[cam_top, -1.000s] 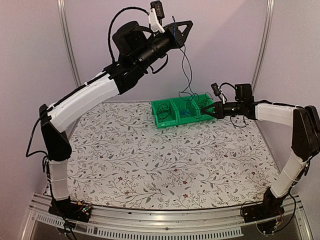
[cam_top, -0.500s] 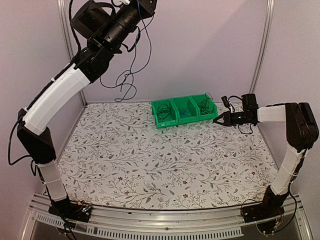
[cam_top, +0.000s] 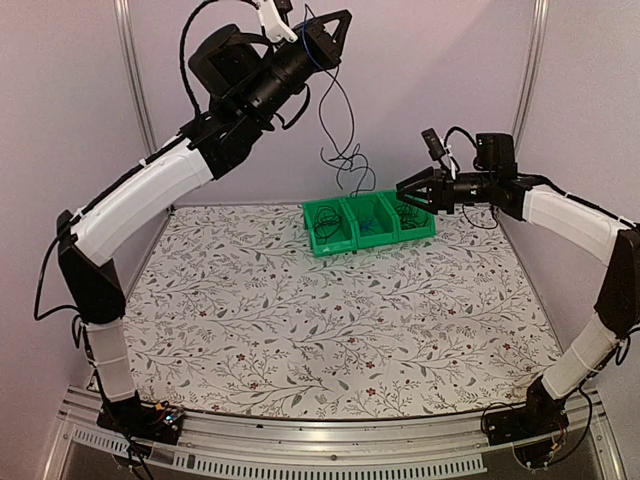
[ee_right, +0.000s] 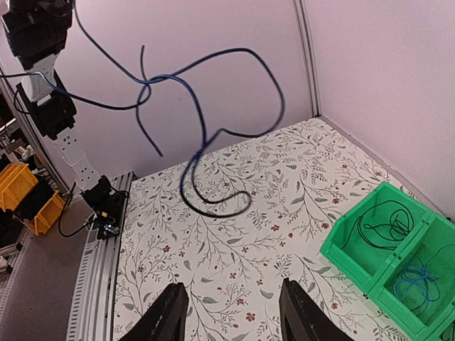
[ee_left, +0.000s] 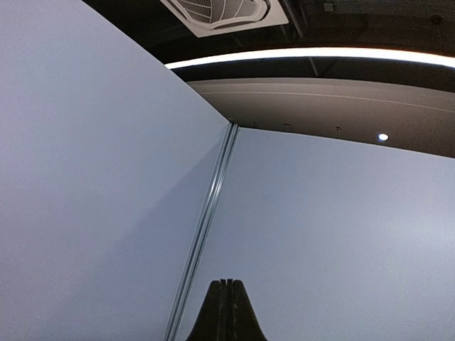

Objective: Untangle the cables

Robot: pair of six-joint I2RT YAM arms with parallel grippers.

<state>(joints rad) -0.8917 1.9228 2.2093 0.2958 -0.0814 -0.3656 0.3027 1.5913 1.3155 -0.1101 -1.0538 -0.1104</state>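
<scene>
The cables (cam_top: 345, 165) hang in the air as a loose loop of thin blue and black wire, and in the right wrist view the cables (ee_right: 207, 212) dangle above the patterned table. My left gripper (cam_top: 343, 18) is raised high near the back wall, shut, with the wires trailing down from it. In its own view the left gripper (ee_left: 227, 283) shows only pressed-together fingertips against the wall, and the wire is hidden there. My right gripper (cam_top: 402, 192) hovers over the green bins' right end, open and empty. In the right wrist view the right gripper (ee_right: 234, 312) is apart from the wire.
A green three-compartment bin (cam_top: 318, 245) stands at the back of the table, with a thin black wire in its left cell, a blue one in the middle and a black one on the right. The same bin (ee_right: 345, 249) sits at the right wrist view's lower right. Walls stand close behind.
My left arm moved slightly up and to the left, carrying the wires. My right gripper rose, moved left over the bins and went from shut to open.
</scene>
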